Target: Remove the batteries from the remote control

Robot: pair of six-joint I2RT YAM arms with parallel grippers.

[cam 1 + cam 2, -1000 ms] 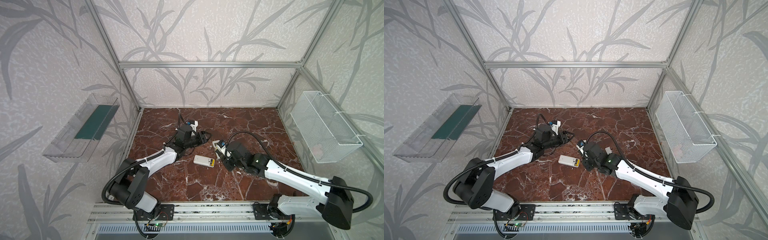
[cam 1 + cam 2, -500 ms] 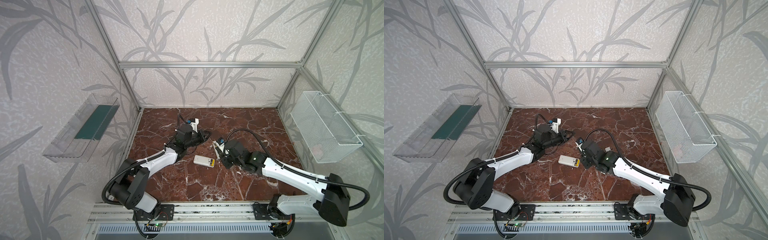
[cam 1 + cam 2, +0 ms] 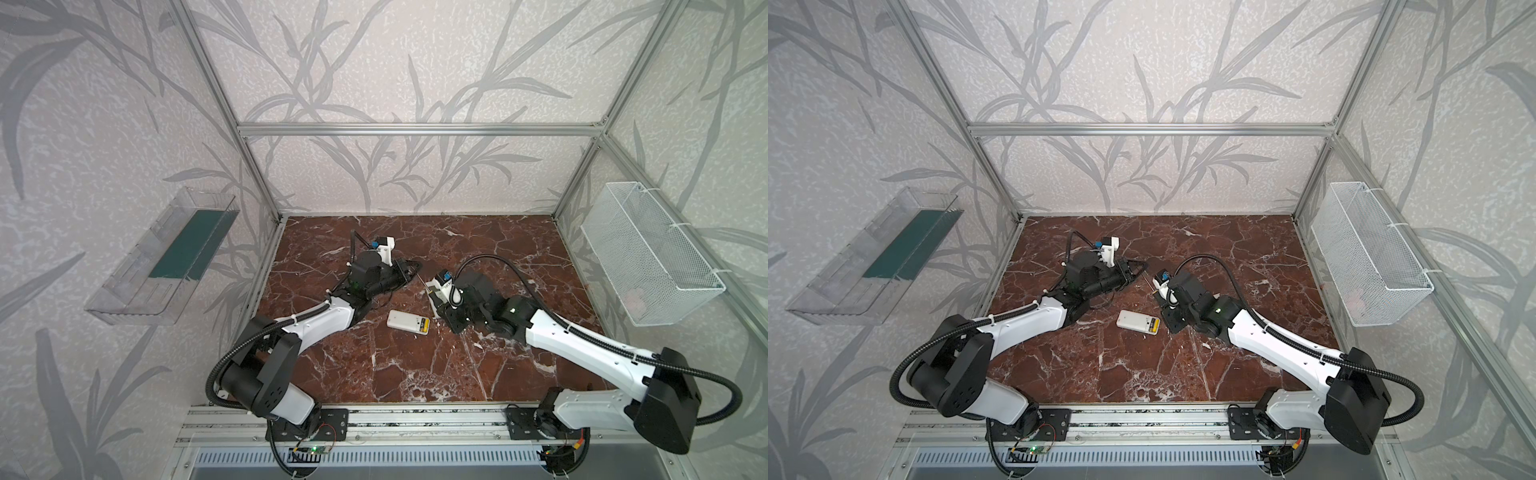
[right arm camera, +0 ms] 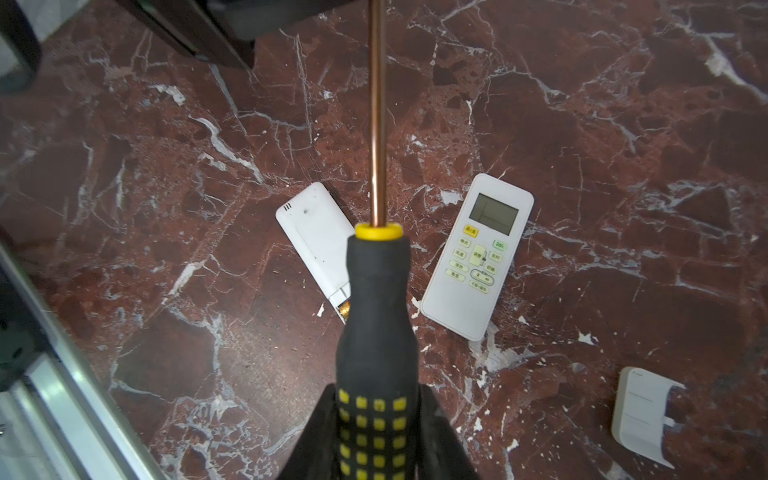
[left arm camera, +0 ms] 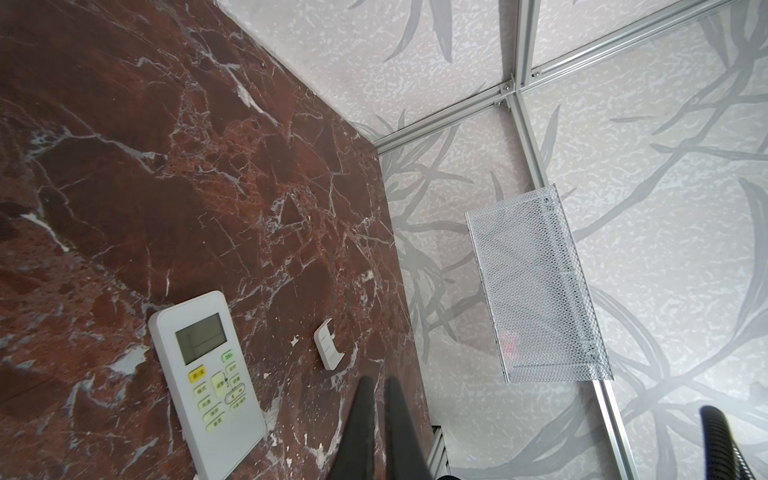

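A white remote control lies back up on the marble, its end compartment open with a yellow battery inside. In the right wrist view this remote is partly behind the handle of the black-and-yellow screwdriver. My right gripper is shut on that handle, and the copper shaft points away over the floor. A second white remote lies face up beside the first. My left gripper is shut on the screwdriver's shaft, hovering near that face-up remote.
A loose white battery cover lies on the floor beyond the face-up remote. A white wire basket hangs on the right wall and a clear tray on the left wall. In both top views my arms meet mid-floor.
My left gripper's jaws have closed on the screwdriver's shaft. The right arm has shifted slightly with the screwdriver still in its grip.
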